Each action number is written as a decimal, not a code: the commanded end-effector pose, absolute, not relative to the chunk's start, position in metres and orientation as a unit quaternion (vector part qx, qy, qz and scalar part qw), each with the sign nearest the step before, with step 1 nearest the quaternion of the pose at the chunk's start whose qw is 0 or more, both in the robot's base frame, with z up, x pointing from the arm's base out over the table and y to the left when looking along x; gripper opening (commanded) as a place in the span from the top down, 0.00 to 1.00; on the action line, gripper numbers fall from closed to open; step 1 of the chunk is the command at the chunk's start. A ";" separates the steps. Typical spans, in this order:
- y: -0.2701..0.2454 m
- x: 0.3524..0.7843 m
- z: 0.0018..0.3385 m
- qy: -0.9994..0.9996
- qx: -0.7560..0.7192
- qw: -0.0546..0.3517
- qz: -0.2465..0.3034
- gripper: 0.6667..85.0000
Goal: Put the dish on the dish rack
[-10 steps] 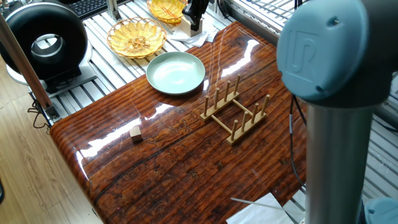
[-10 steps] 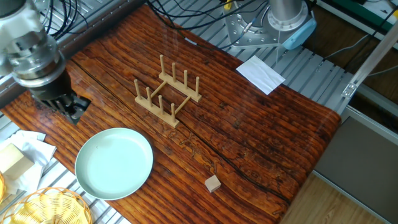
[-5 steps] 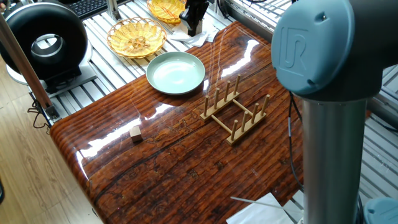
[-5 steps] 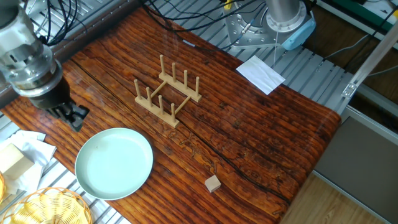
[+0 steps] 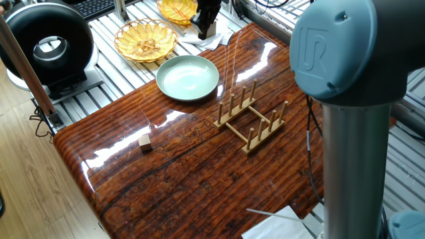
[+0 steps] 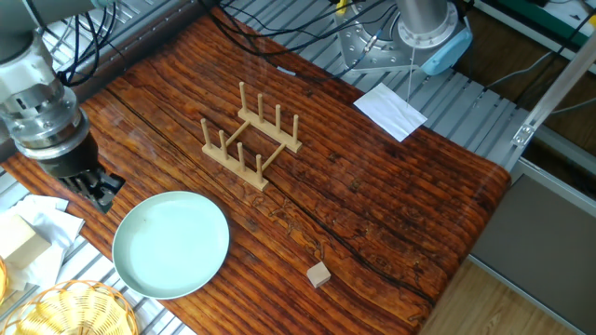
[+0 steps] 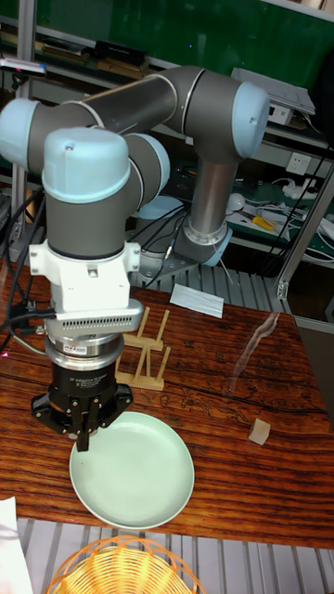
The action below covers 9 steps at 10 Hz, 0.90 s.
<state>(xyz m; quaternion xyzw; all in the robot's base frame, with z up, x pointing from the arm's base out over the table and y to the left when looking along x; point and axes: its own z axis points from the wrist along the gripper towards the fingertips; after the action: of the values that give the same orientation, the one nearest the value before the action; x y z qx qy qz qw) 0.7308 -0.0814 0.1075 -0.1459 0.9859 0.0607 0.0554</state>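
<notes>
The dish [image 5: 188,78] [image 6: 171,244] [image 7: 134,471] is a pale mint-green plate lying flat near the table's edge. The dish rack [image 5: 251,118] [image 6: 251,137] [image 7: 148,348], light wood with upright pegs, stands empty a short way from it. My gripper [image 6: 101,189] [image 7: 86,434] [image 5: 204,24] points down just outside the dish's rim, on the side away from the rack, and is not touching the dish. Its fingers look drawn together with nothing between them.
A small wooden cube [image 5: 145,141] [image 6: 319,274] [image 7: 261,430] sits apart on the table. Yellow wicker baskets [image 5: 145,38] [image 6: 70,312] and white tissue [image 6: 42,219] lie just past the table edge by the dish. White paper [image 6: 389,110] lies near the arm's base. The arm's column [image 5: 342,133] blocks the right side.
The gripper has moved away from the rack, along the dish's rim toward the table edge by the tissue. The dish, rack and cube have not moved.
</notes>
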 end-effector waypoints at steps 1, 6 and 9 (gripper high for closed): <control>-0.080 0.736 0.102 0.982 -0.158 0.070 0.073 0.45; -0.082 0.732 0.098 0.985 -0.144 0.067 0.074 0.19; -0.081 0.732 0.090 0.984 -0.137 0.082 0.082 0.17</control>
<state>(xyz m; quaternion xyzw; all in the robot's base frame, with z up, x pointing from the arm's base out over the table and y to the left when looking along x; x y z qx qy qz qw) 0.7301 -0.0824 0.0931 -0.1456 0.9844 0.0720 0.0675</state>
